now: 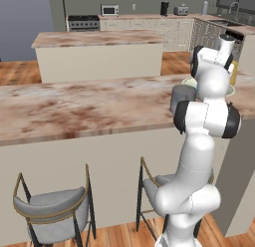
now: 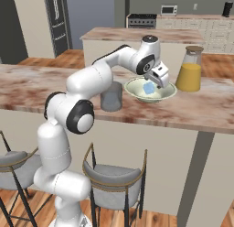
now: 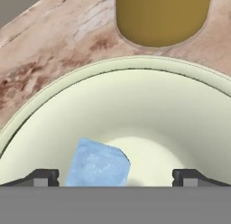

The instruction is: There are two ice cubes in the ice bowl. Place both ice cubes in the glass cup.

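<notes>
The ice bowl (image 2: 165,94), pale green-cream, stands on the counter, and one pale blue ice cube (image 2: 149,87) lies in it. My gripper (image 2: 156,85) points down above the bowl. In the hand view it (image 3: 116,178) is open. Its two fingertips (image 3: 43,177) stand wide apart, and the ice cube (image 3: 97,166) lies between them, nearer the left one and touching neither. The bowl's wall (image 3: 135,101) curves around it. The grey glass cup (image 2: 111,96) stands just left of the bowl. In the left base view the cup (image 1: 181,97) shows beside my arm and the bowl's rim (image 1: 188,82) behind it.
A tall jug of orange liquid (image 2: 189,71) stands right of the bowl, and its base (image 3: 162,15) is just beyond the rim. Two stools (image 2: 116,187) stand below the counter's front edge. A kitchen island (image 1: 99,52) lies behind.
</notes>
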Controlling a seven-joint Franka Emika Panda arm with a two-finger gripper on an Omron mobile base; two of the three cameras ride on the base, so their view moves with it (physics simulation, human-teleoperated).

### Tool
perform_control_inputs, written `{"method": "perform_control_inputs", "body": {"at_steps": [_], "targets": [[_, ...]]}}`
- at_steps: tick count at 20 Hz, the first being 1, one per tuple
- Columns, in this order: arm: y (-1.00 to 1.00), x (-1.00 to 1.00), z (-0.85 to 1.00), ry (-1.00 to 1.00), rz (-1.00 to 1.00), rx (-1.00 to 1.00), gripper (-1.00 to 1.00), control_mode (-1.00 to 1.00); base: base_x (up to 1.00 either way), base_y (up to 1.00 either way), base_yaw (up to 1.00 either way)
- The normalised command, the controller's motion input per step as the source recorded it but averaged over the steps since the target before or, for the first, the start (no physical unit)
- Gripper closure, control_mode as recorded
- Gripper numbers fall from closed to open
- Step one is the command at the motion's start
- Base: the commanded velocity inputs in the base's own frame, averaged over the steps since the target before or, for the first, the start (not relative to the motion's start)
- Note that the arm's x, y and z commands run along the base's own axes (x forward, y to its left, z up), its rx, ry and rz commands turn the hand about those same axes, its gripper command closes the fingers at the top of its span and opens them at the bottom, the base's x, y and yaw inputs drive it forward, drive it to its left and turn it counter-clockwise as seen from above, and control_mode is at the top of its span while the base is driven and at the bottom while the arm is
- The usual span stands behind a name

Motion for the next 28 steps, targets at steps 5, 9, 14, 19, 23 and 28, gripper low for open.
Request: {"method": "perform_control_inputs", "body": {"at_steps": [5, 9, 14, 19, 23, 28], "targets": [[0.0, 0.0, -0.08, 0.0, 0.0, 0.0, -1.0, -1.0, 0.0, 0.0, 0.0], [0.12, 0.0, -0.27, 0.0, 0.0, 0.0, -1.0, -1.0, 0.0, 0.0, 0.0], [0.21, 0.0, -0.17, 0.0, 0.0, 0.0, -1.0, -1.0, 0.0, 0.0, 0.0], [0.03, 0.05, -0.06, 0.0, 0.0, 0.0, -1.0, -1.0, 0.0, 0.0, 0.0], [0.0, 0.06, -0.16, 0.0, 0.0, 0.0, -1.0, -1.0, 0.0, 0.0, 0.0], [0.0, 0.06, -0.19, 0.0, 0.0, 0.0, -1.0, -1.0, 0.0, 0.0, 0.0]]}}
